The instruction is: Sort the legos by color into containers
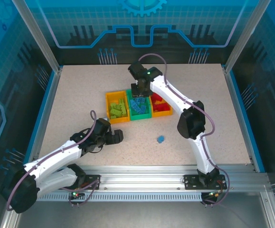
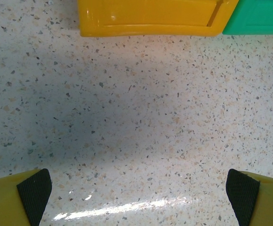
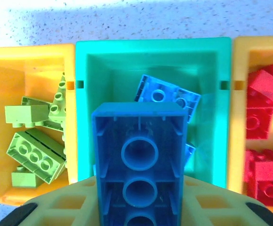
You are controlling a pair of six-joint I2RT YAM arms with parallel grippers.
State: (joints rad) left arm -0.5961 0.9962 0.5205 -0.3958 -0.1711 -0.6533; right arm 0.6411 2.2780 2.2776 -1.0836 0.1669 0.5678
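My right gripper (image 3: 138, 209) is shut on a blue lego (image 3: 138, 155), held underside-up right over the green middle container (image 3: 153, 46); from above, the right gripper (image 1: 139, 91) hangs over the row of bins. Other blue legos (image 3: 168, 96) lie inside that container. Lime green legos (image 3: 35, 155) fill the left orange container (image 1: 117, 107), and red legos (image 3: 268, 141) the right orange container (image 1: 161, 105). One loose blue lego (image 1: 161, 139) lies on the table in front of the bins. My left gripper (image 1: 116, 137) is open, low over bare table, nothing between its fingertips (image 2: 35, 195).
The left wrist view has the near walls of the left orange container (image 2: 150, 19) and the green container (image 2: 259, 16) at its top edge. Speckled tabletop (image 1: 80, 95) surrounds the bins, bounded by a blue rim and glass walls.
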